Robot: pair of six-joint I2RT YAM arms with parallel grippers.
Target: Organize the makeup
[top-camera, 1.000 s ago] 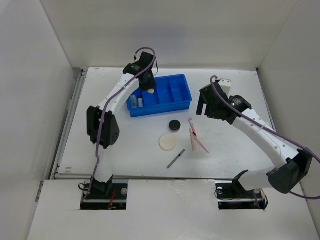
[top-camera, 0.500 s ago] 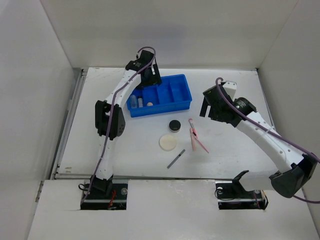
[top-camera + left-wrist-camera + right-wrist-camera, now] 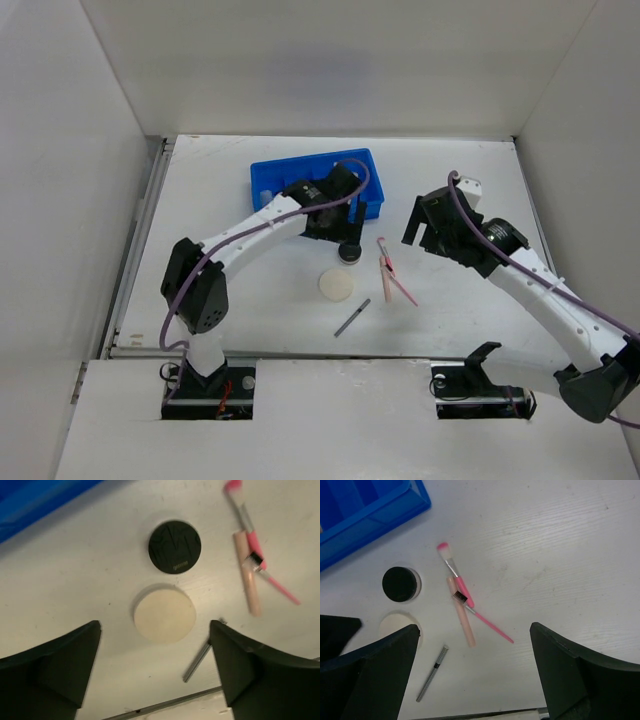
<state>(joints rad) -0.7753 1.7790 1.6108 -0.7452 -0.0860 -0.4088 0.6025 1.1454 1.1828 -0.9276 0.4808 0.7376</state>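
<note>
The makeup on the table is a small black round jar (image 3: 348,251), a cream round puff (image 3: 336,285), a dark slim pencil (image 3: 352,317) and pink thin tools (image 3: 393,272). My left gripper (image 3: 335,217) hovers open just above the jar (image 3: 174,546) and puff (image 3: 164,613), holding nothing. In its wrist view the pencil (image 3: 200,657) lies by the right finger (image 3: 240,665). My right gripper (image 3: 425,225) hangs open over the pink tools (image 3: 457,575), with the jar (image 3: 400,584) and pencil (image 3: 432,674) to their left. A clear vial (image 3: 263,195) shows at the tray's left end.
The blue divided tray (image 3: 355,160) stands behind the loose items, partly covered by the left arm. White walls close in the table on three sides. A metal rail runs along the table's left edge (image 3: 140,240).
The left gripper opened a little over the tray's left end, then swung right and back to above the black jar. The right gripper drifted slightly back.
</note>
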